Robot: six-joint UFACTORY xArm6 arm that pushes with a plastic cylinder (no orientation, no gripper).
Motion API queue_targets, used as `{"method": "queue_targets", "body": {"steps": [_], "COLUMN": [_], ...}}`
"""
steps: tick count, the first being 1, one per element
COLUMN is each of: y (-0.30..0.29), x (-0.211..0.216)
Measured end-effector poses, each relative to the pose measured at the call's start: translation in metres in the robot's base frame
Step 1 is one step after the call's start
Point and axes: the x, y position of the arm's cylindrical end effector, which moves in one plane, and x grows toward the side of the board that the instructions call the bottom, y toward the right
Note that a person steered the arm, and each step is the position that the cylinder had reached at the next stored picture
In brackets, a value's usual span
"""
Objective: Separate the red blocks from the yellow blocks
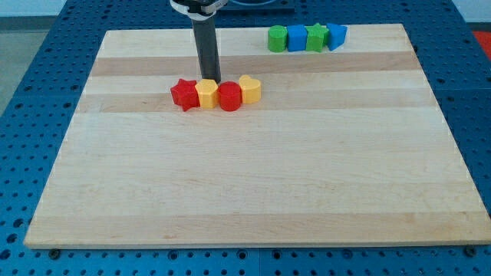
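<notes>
My tip (209, 80) sits at 12 o'clock of the row, touching the yellow block (206, 93), red cylinder (229, 97) just at 4. No pincer on rig, so state n/a.

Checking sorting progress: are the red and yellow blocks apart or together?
Together: red star, yellow block, red cylinder and yellow heart alternate in one touching row; my tip is just behind.

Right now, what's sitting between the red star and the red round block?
A yellow block sits between the red star and the red round block, touching both, in the camera view. My tip is just behind it.
</notes>
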Motion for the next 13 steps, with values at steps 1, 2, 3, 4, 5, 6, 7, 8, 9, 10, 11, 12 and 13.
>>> {"method": "queue_targets", "body": {"steps": [1, 2, 3, 4, 5, 6, 7, 8, 9, 10, 11, 12, 13], "y": [-0.011, -0.037, -0.050, -0.050, -0.049, -0.049, -0.049, -0.057, -0.040, 0.010, 0.048, 0.064, 0.063], "x": [-0.011, -0.023, -0.015, 0.016, 0.050, 0.083, 0.069, 0.017, -0.020, -0.025, -0.019, -0.006, 0.005]}}
